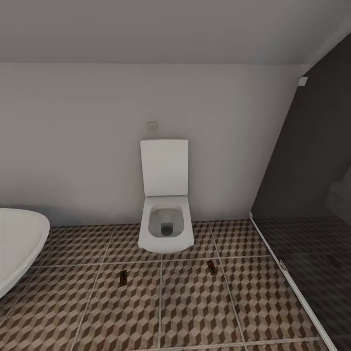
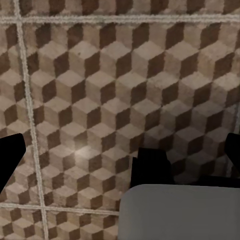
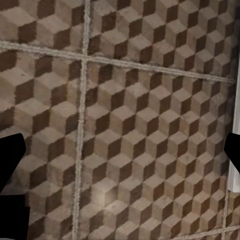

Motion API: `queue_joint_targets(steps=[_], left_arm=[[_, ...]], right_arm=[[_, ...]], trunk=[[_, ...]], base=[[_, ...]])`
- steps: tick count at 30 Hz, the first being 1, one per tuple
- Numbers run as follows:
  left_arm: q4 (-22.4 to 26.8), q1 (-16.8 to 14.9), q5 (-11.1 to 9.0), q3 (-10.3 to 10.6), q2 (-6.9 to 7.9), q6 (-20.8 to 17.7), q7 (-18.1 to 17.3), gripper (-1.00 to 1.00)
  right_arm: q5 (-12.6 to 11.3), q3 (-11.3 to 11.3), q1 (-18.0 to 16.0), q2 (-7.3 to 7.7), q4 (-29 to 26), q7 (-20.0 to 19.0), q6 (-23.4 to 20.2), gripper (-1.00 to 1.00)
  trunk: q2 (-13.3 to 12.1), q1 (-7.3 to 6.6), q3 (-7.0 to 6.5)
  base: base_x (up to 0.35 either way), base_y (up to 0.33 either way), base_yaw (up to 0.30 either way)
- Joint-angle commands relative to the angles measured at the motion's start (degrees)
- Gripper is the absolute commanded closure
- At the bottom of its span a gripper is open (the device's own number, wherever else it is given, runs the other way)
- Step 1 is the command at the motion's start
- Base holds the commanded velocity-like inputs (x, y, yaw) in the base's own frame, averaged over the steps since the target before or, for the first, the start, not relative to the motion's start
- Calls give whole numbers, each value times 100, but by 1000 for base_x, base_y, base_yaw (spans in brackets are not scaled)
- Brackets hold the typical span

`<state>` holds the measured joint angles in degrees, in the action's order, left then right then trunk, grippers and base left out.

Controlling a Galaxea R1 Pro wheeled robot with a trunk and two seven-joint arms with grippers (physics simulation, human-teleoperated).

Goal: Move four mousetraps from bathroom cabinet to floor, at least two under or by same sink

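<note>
On the bathroom floor [image 1: 195, 307] before the toilet [image 1: 165, 229], two mousetraps [image 1: 123, 277] lying flat and well apart, white tub [image 1: 19, 243] at left, both grippers' fingers spread wide over bare tiles, grasping nothing.

Two mousetraps [image 1: 123, 277] [image 1: 211, 266] lie on the floor [image 1: 195, 302] (both before one toilet [image 1: 165, 209]), beside one tub [image 1: 19, 243].

Two mousetraps [image 1: 123, 277] [image 1: 211, 266] flat on bathroom floor [image 1: 195, 307]

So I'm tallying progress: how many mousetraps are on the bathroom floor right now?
2. One mousetrap lies on the tiles in front of the toilet, toward the tub side; the other lies toward the shower side. More may lie outside the view.
</note>
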<state>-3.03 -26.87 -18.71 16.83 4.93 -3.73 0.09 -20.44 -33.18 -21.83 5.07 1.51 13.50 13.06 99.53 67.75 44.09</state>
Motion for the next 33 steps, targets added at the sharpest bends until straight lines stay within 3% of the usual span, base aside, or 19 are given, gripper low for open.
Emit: queue_joint_targets(steps=[1, 33], left_arm=[[-5, -6, -54, 48, -1, -14, 1, -100], [-5, -5, -54, 48, -1, -14, 2, -100]], right_arm=[[-49, -48, -5, -4, 16, 1, 30, -100], [-48, -48, -5, -6, 16, -2, 30, -100]], trunk=[[2, -1, 4], [2, -1, 4]], base=[[0, 0, 0], [0, 0, 0]])
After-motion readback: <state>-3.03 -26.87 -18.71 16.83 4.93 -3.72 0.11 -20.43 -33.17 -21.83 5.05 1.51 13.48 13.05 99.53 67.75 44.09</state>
